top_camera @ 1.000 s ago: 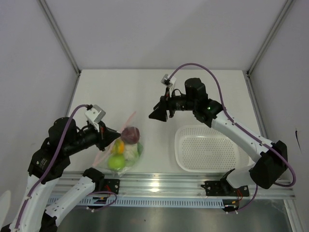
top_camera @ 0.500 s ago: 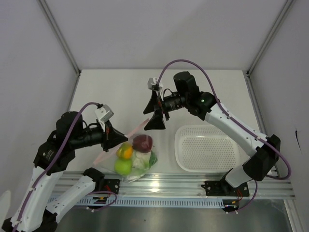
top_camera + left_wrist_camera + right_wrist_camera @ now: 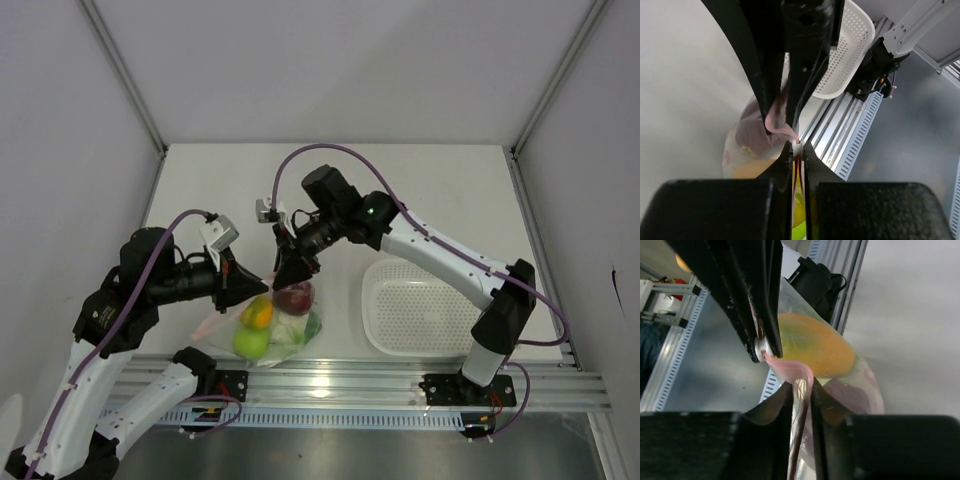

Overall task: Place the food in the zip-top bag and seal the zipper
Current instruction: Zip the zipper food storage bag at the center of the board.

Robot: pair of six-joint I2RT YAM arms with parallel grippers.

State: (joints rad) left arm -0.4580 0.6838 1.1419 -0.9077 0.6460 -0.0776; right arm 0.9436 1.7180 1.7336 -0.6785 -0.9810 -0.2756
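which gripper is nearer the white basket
Right. The right gripper pinches the pink zipper left of the white basket; the left gripper holds the same zipper farther left.

One camera looked down from above and behind me over the table [image 3: 420, 190], while my two wrist cameras faced each other at close range, both catching the zipper [image 3: 790, 369] of the zip-top bag [image 3: 270, 325].

Front holds bag [image 3: 270, 328] and basket [image 3: 425, 310]; far table [image 3: 230, 185] open.
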